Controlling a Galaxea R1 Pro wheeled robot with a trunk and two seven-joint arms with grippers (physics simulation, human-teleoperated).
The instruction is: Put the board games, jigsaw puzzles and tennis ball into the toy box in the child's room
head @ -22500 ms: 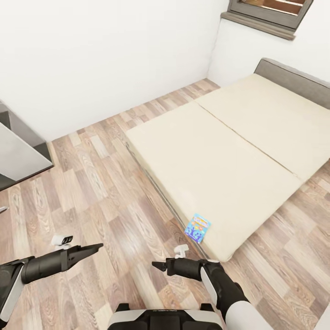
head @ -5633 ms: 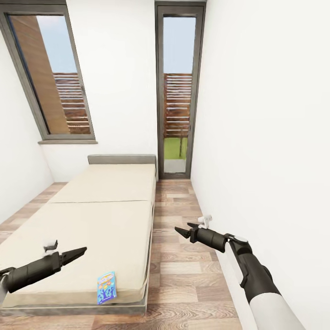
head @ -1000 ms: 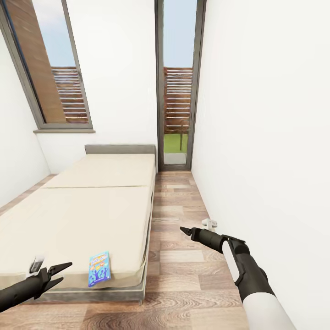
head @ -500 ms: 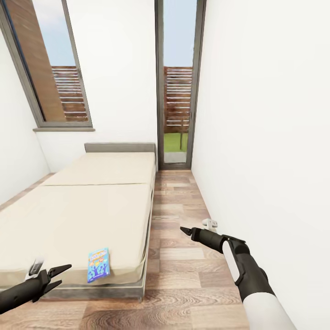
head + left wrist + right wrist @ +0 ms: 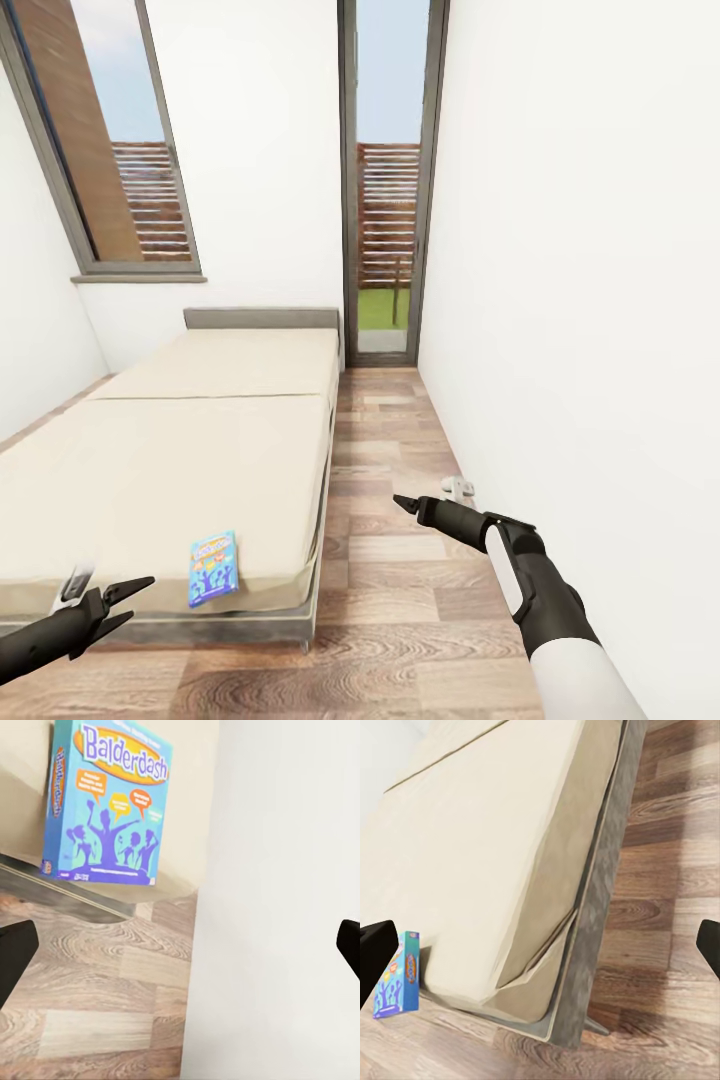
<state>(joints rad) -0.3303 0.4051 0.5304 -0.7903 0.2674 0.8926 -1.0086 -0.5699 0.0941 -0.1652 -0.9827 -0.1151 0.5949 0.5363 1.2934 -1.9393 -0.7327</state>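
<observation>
While your left claw point(image 5: 128, 600) hangs open and empty by the bed's near corner, most of its arm is cut off. Your right claw point(image 5: 403, 503) is wide open over the floor point(image 5: 400, 600), holding nothing. The blue game point(image 5: 213, 568) lies flat on the bed point(image 5: 200, 440), at the near edge.

"Balderdash" on blue board game point(image 5: 105, 802)

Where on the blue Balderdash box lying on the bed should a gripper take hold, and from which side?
Probably the short edge of the Balderdash box nearest the mattress's foot end: it lies flat on the bed, near that edge, so the open left gripper, closest to it, could approach low from the foot side and pinch across its thin depth.
</observation>
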